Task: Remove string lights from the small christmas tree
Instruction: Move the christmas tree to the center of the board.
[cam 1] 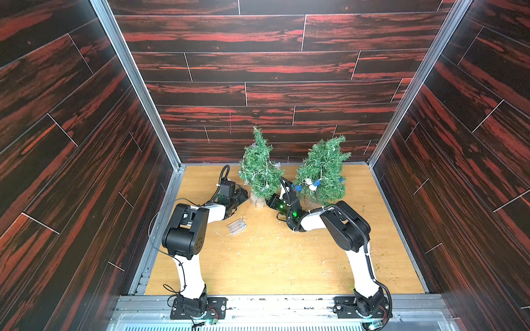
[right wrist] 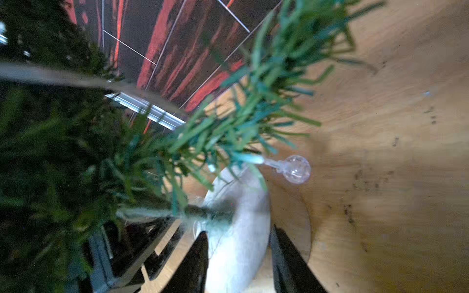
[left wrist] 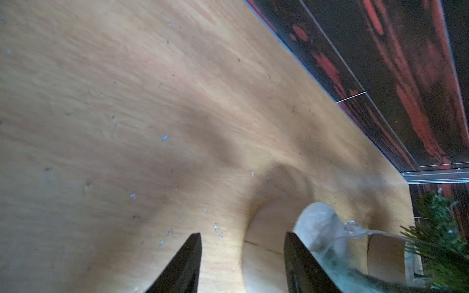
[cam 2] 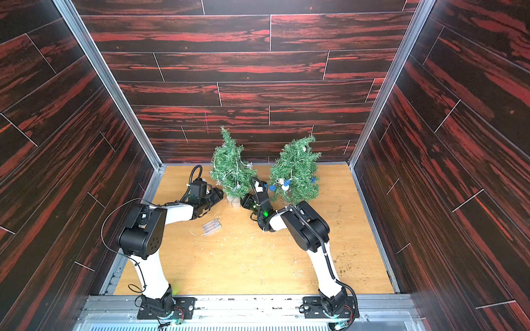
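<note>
The left gripper [left wrist: 243, 234] is apart. The right gripper [right wrist: 239, 230] sits around the tree base [right wrist: 248, 203], at six o'clock below the string lights [cam 1: 266, 172]; I cannot tell if it squeezes.

Light wood table [cam 1: 258, 266], grain visible, scuffed. White flecks [cam 1: 259, 239] scattered across its middle. Small brown specks [cam 1: 385, 259] along the right side, also seen in a top view [cam 2: 344, 269]; dark specks [right wrist: 355, 177] show in the right wrist view. I see dark panels with red streaks on the back wall [cam 1: 258, 71] and both side walls. Aluminium posts [cam 1: 138, 86] stand at the two rear corners. A metal rail [cam 1: 286, 306] runs along the near edge
</note>
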Tool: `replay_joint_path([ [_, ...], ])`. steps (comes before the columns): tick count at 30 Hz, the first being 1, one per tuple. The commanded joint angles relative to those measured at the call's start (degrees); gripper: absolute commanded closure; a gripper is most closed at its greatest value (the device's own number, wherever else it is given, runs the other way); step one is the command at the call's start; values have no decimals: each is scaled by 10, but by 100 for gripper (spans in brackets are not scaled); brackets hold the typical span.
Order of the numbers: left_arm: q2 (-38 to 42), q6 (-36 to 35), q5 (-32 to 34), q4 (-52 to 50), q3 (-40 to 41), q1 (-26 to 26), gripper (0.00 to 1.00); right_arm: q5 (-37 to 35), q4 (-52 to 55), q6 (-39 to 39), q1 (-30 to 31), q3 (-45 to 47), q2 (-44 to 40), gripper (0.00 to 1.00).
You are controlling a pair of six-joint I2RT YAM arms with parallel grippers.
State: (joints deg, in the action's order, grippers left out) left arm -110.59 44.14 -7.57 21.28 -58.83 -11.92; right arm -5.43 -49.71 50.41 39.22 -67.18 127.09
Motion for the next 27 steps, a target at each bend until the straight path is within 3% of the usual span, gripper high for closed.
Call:
replay_joint_path([
  [1,-3,-9,-5,14,-5,1,46,14,6,4,12,-24,33,58],
  [12,30,-30,5,2,25,8,46,-3,5,-1,38,-7,18,58],
  [20,126,-30,47,-19,101,27,46,-24,54,-43,39,114,-123,55],
  [27,254,-14,161,-87,186,25,45,-27,181,-96,56,182,-283,53],
])
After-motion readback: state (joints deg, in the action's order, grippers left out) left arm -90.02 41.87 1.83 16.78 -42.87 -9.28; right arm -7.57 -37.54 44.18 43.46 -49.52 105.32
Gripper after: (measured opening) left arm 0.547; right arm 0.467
